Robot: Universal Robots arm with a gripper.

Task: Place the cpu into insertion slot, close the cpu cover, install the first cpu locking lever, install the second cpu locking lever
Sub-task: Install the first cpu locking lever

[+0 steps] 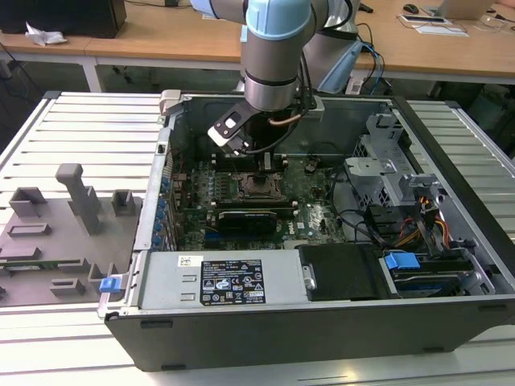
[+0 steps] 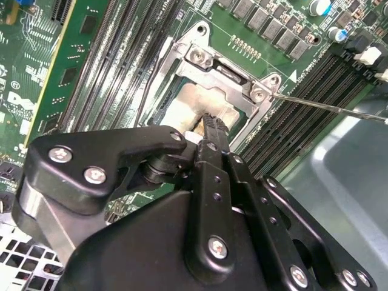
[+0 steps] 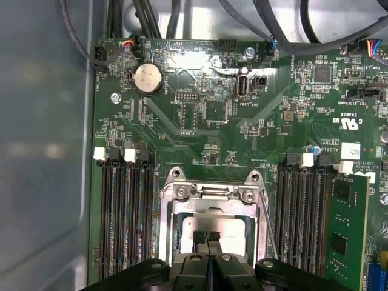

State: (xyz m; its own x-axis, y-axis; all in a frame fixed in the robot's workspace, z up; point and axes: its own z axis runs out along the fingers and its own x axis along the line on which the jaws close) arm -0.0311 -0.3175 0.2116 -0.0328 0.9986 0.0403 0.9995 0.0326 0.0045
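The insertion slot (image 3: 176,182) sits mid-motherboard between the memory slots, and its silver rim (image 2: 200,57) also shows in the second wrist view. The cpu cover (image 3: 209,213) lies flat over it. Through the cut-out I see the pale cpu (image 3: 233,233), whose top (image 2: 194,100) looks smeared. My gripper (image 3: 207,237) is shut, its black fingertips (image 2: 213,126) together just over the cpu's edge, holding nothing. One thin locking lever (image 2: 330,108) sticks out sideways from the socket corner, and another runs along the cover's side (image 3: 267,227). In the exterior view the gripper (image 1: 267,163) hangs over the socket (image 1: 259,186).
The open computer case (image 1: 322,322) rests on a slatted metal table (image 1: 88,121). Memory slots (image 3: 121,218) flank the socket, with a green card (image 3: 348,224) beside them. Cables and drive bays (image 1: 402,217) fill the exterior view's right. A grey fixture plate (image 1: 56,225) lies outside the case.
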